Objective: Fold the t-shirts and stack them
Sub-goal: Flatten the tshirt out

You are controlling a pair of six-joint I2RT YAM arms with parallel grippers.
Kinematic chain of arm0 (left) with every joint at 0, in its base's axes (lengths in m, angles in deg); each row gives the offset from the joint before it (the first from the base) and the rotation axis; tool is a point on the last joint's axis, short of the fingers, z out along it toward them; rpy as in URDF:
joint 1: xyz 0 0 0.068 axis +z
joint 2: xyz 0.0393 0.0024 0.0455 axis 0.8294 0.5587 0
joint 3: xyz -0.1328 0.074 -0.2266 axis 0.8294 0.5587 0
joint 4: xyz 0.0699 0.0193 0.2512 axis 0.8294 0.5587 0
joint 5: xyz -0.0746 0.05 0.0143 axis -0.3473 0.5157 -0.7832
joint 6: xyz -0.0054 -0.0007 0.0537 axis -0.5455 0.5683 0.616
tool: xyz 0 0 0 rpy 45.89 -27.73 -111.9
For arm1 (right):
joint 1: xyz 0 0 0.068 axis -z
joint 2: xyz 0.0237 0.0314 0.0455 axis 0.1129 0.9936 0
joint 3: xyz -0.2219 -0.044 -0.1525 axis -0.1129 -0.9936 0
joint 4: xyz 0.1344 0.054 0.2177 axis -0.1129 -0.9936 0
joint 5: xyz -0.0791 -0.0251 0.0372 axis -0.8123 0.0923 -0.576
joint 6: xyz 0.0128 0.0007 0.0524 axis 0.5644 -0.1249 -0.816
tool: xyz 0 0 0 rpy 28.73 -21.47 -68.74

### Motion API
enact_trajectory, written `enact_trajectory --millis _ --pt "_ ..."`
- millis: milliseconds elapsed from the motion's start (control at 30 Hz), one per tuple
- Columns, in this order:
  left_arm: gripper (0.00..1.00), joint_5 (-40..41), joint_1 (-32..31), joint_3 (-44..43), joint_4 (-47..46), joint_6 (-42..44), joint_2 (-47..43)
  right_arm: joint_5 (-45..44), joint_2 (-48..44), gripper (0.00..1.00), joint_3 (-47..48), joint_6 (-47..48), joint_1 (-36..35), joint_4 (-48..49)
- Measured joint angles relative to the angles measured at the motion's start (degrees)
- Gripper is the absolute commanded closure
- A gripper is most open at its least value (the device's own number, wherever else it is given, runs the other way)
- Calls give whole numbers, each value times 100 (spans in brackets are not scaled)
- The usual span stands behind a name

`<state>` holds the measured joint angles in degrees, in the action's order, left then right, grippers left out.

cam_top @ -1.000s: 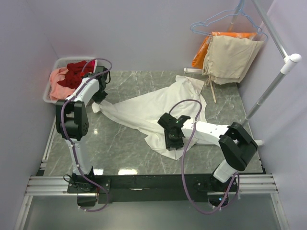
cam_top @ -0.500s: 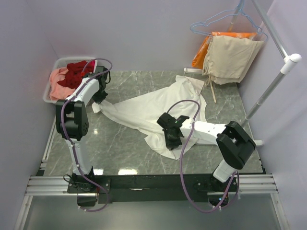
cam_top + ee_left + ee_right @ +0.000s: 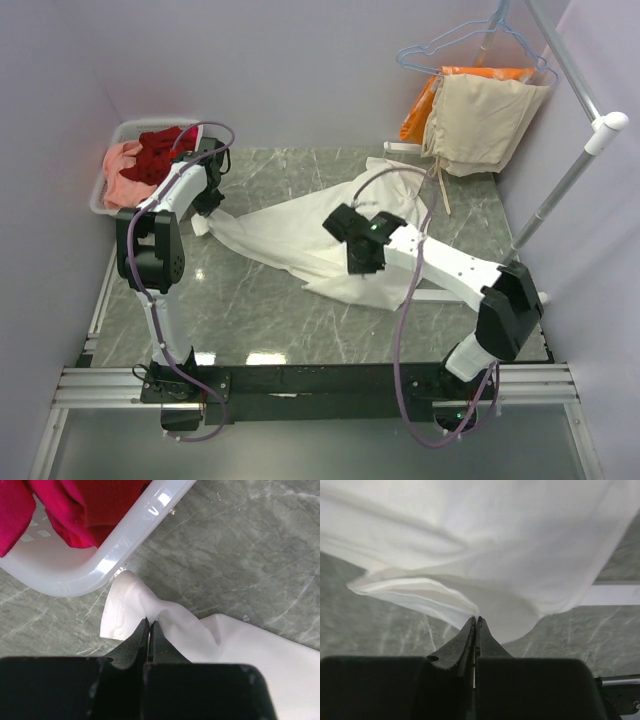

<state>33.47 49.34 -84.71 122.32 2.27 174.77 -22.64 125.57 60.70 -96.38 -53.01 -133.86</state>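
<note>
I am finding no lettering, label, brand or number to read anywhere; the white t-shirt [image 3: 290,230] is showing me plain cloth, the basket [image 3: 125,540] plain plastic.

Matt white cloth t-shirt [image 3: 290,230], glossy marbled table [image 3: 250,320]

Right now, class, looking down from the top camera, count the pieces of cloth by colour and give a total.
white tee: 1
red tee: 1
pink tee: 1
orange cloth: 1
beige cloth: 1
bright crimson-pink cloth: 1
Total: 6
</note>
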Motion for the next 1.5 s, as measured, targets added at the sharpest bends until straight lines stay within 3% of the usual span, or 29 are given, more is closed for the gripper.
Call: enact_trajectory --millis 267,500,867,1033,1133,1167,1267,1500 --pt "99 -105 -2 61 -17 232 -151 -1696 -492 100 1987 -321 664 -1019" --pt "98 -103 -4 79 -4 289 -225 -2273 -848 100 2721 83 1615 -946" --pt "99 -39 -337 -140 28 566 -225 -2411 581 100 4520 992 2455 -348" --pt "91 -92 -501 -144 39 654 -234 -2197 1491 100 6048 1370 2771 -227" --pt "75 -201 -514 -144 39 732 -271 -2122 1510 100 6142 1484 2844 -160" --pt "61 -236 -511 -144 39 758 -282 -2079 1488 100 6120 1491 2848 -149" --pt "49 -350 -509 -136 35 837 -337 -1985 1412 100 5862 1469 2881 -92" --pt "50 -601 -507 251 -33 804 -522 -1740 1445 100 5386 1322 2957 -157"
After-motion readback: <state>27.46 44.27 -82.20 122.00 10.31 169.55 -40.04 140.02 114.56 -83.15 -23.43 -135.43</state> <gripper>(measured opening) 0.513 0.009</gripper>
